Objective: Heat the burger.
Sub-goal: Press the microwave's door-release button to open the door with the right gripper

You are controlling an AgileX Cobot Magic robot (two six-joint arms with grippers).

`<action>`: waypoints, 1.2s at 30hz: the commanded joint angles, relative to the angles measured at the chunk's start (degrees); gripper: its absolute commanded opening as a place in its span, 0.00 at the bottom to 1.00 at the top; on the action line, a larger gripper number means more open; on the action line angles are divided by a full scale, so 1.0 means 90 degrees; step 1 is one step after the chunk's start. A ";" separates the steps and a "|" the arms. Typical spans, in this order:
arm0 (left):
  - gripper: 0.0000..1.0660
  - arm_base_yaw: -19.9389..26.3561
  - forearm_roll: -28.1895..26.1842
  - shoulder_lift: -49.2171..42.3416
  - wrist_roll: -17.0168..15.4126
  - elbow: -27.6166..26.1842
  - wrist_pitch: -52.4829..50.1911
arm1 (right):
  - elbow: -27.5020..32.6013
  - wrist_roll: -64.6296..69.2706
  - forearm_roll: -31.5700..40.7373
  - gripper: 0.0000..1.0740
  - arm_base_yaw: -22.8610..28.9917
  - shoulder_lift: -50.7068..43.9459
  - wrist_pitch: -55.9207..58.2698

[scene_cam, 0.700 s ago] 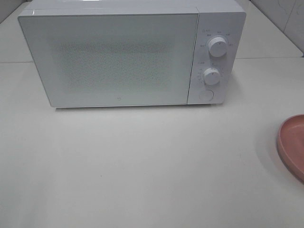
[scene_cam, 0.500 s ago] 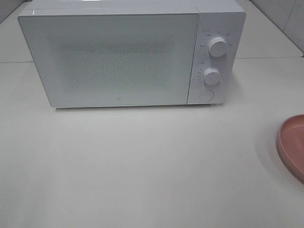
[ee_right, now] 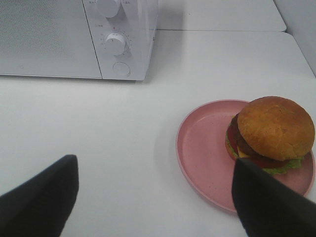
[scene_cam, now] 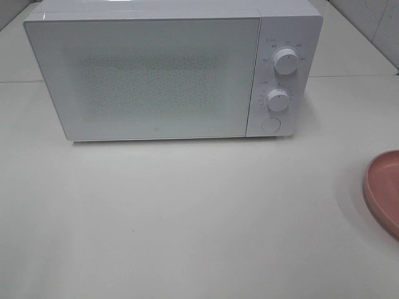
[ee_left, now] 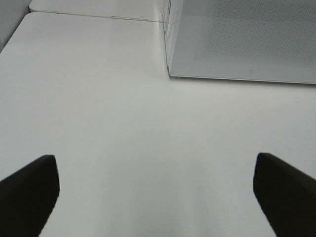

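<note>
Big flat white tabletop takes up most of the scene. At the back sits a boxy white microwave oven with its speckled glass door shut, so I'd guess opening it comes before any heating.

Off at the right edge of the table, nearer than the microwave, there's a round pink plate. The glossy brown-bunned burger with tomato, cheese and lettuce sits on the plate's far side from the oven. It's round and domed, so no real long axis to line up with.

The right arm is clearly the closer one. The burger isn't centred in the right gripper; it's ahead of it, right by one dark finger, so it'd need to shift over.

That gripper is spread wide and holding nothing. The left gripper is spread wide too, empty, over bare table by the microwave's front corner.
</note>
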 commanded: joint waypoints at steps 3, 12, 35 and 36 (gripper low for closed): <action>0.94 0.0013 -0.0019 -0.0095 -0.0013 0.0000 -0.0115 | 0.0019 -0.0064 0.0000 0.71 0.0013 -0.0185 -0.0070; 0.94 0.0013 -0.0019 -0.0095 -0.0013 0.0000 -0.0115 | 0.0019 -0.0064 0.0000 0.71 0.0013 -0.0185 -0.0070; 0.94 0.0013 -0.0019 -0.0095 -0.0013 0.0000 -0.0115 | -0.0185 -0.0006 0.0000 0.71 0.0013 0.1967 -0.1267; 0.94 0.0013 -0.0019 -0.0095 -0.0013 0.0000 -0.0115 | -0.0185 -0.0006 0.0000 0.71 0.0013 0.2088 -0.1445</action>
